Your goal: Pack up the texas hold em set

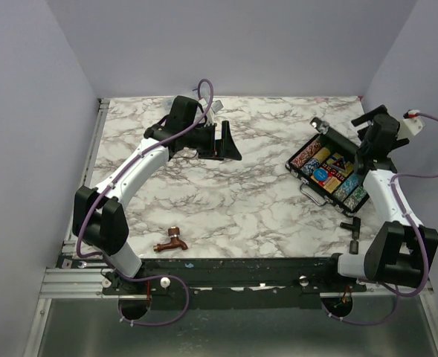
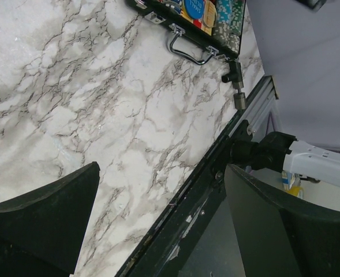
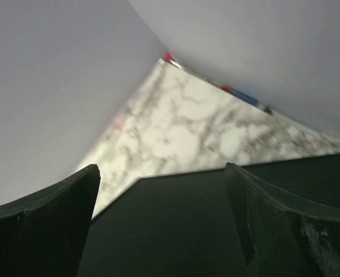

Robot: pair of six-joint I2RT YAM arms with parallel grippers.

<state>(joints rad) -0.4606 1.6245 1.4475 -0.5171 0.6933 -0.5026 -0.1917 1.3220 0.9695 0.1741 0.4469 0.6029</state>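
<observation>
Left tool (image 2: 161, 170) gaping wide, idling | right tool (image 3: 161, 173) splaying wide against lid (image 3: 204, 231) of case (image 1: 299, 173) at 3 o'clock | risk: lid slipping free, jolting chip rows (image 1: 351, 193) loose.

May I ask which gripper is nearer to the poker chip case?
Right. The right gripper sits at the poker chip case's far side, by its lid; the left gripper hangs well off to its left.

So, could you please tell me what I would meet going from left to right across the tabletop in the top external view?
copper faucet → left gripper → poker case, lying open with its chip rows showing.
</observation>
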